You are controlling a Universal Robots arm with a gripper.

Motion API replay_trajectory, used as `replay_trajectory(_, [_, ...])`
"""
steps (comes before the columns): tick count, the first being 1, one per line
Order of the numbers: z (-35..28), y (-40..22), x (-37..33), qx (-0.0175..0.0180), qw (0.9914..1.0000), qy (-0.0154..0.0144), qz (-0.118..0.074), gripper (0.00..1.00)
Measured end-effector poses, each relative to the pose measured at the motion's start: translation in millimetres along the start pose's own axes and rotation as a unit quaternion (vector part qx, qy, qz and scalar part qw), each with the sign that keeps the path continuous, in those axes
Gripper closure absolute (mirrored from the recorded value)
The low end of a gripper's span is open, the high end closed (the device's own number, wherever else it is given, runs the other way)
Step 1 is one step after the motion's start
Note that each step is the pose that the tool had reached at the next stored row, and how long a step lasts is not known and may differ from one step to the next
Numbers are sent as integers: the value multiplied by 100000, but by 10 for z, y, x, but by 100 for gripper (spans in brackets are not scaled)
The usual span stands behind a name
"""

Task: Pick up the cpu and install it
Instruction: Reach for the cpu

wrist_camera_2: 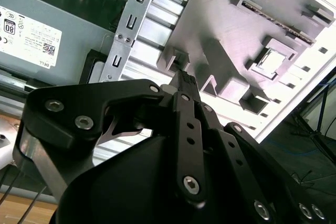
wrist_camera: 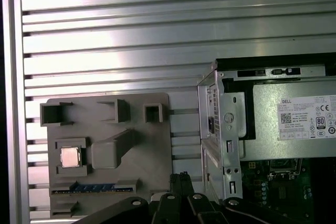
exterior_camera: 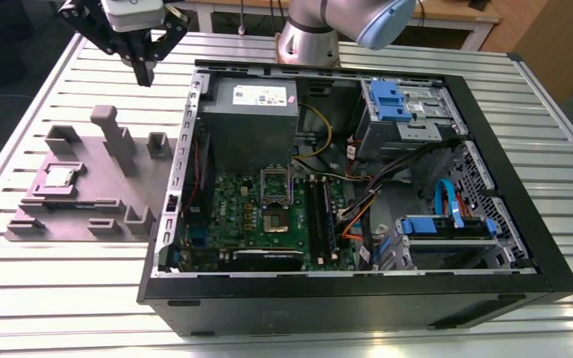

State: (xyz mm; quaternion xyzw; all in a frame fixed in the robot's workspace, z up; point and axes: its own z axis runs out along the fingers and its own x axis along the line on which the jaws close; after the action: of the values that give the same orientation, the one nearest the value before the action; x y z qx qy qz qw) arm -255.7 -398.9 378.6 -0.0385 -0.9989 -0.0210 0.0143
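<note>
Atop the slatted table (exterior_camera: 57, 298): an open computer case (exterior_camera: 346, 302) lies on its side, its inside facing up.
Fixture tray (exterior_camera: 107, 186): grey and moulded, at nine o'clock of the case in the exterior view, just beside its wall.
Power supply (exterior_camera: 251, 112): a grey box with a white label, at the case's eleven o'clock corner.
Gripper (exterior_camera: 147, 74): hangs in the air at one o'clock of the tray, well apart from it. In both wrist views its fingers (wrist_camera_2: 185, 80) meet at the tips with nothing between them.
Socket frame (exterior_camera: 277, 198): shiny metal, near the middle of the green board inside the case.
Cpu (exterior_camera: 60, 177): flat in a square pocket at the tray's nine o'clock side, untouched and not yet lifted. It shows in both wrist views (wrist_camera: 69, 157).
Risk: the chip sits low in its pocket with only a thin rim showing, so a pinch may well slip. Upright posts on the tray stand near the path down, and a tilted seating could harm the socket.
Count: one case, one tray, one power supply, one gripper, one socket frame, one cpu.
</note>
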Motion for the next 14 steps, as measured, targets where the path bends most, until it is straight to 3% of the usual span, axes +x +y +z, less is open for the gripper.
replay_trajectory(12, [4, 0, 3, -3, 100000, -3, -1, 90])
replay_trajectory(13, [65, -8, 61, -1, 100000, -3, -1, 90])
replay_trajectory(14, [66, -8, 62, 0, 100000, -1, -2, 90])
